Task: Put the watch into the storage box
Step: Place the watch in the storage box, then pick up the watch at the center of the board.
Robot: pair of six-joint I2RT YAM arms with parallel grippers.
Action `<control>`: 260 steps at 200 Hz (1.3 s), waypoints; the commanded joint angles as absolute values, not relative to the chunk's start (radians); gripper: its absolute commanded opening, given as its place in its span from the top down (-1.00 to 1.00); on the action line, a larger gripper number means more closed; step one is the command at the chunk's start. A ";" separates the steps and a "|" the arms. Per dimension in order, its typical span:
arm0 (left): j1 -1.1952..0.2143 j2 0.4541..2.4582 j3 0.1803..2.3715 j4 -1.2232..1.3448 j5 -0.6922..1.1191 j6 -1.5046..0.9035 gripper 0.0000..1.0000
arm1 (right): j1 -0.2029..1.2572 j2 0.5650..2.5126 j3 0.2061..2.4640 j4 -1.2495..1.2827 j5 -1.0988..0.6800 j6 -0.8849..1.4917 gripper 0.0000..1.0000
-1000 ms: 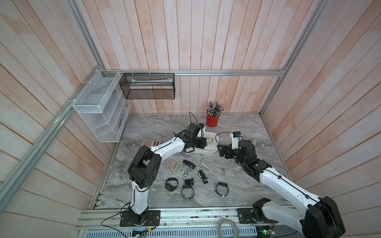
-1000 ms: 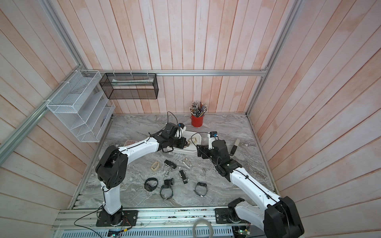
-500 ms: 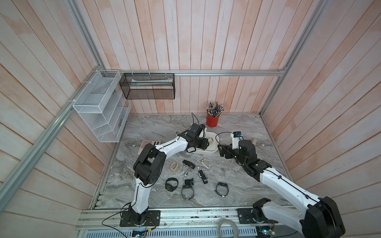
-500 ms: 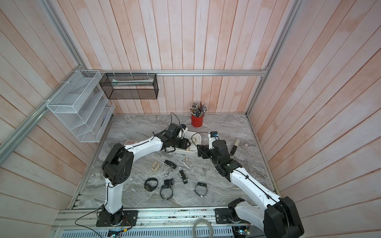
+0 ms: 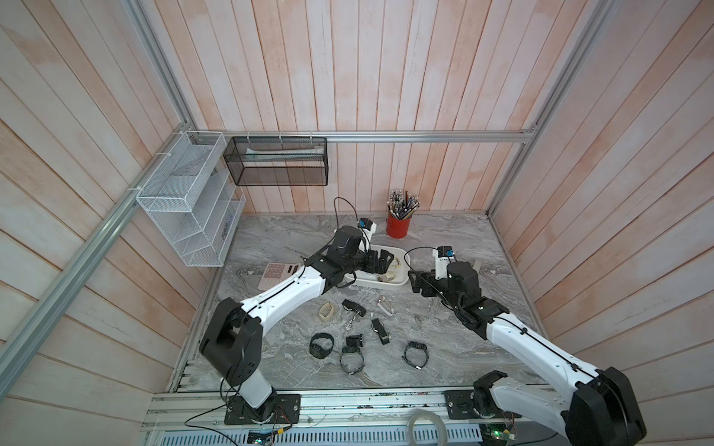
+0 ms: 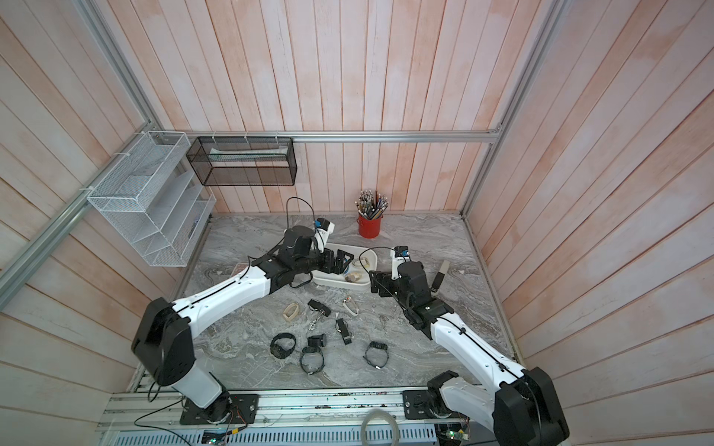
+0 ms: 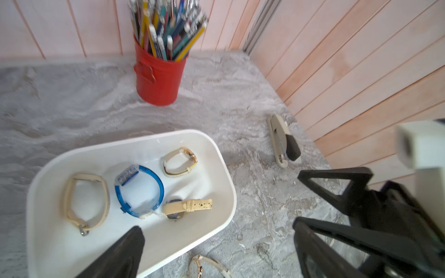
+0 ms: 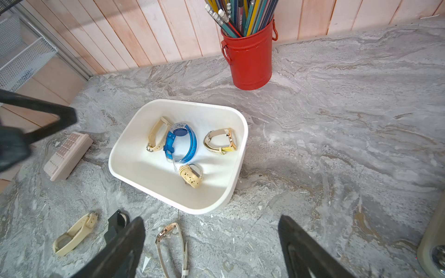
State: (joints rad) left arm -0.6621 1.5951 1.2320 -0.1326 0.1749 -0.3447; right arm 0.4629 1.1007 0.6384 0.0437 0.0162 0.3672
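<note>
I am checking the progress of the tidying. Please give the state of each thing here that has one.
storage box: upright, four watches inside.
blue watch: inside the box, strap looped.
left gripper: open, empty, over the box.
right gripper: open, empty.
red pen cup: upright, full.

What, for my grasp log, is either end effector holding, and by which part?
Nothing: the left end effector is open over the storage box, the right end effector open beside it.
</note>
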 commanded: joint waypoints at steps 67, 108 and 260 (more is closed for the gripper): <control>-0.638 0.979 0.582 0.091 -0.117 -0.483 -0.99 | 0.468 1.148 0.668 -0.009 -0.058 0.389 -0.68; -0.628 0.952 0.559 0.058 -0.132 -0.503 -0.99 | 0.516 1.170 0.649 -0.035 -0.062 0.402 -0.39; -0.625 0.886 0.533 -0.002 -0.173 -0.526 -0.99 | 0.684 1.505 0.742 -0.045 -0.011 0.418 0.15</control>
State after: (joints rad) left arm -0.6312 0.9104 0.5526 0.0250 -0.1406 -0.5209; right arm 0.6609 1.4670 0.6991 -0.0277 -0.0235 0.4145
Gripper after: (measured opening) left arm 0.996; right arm 0.448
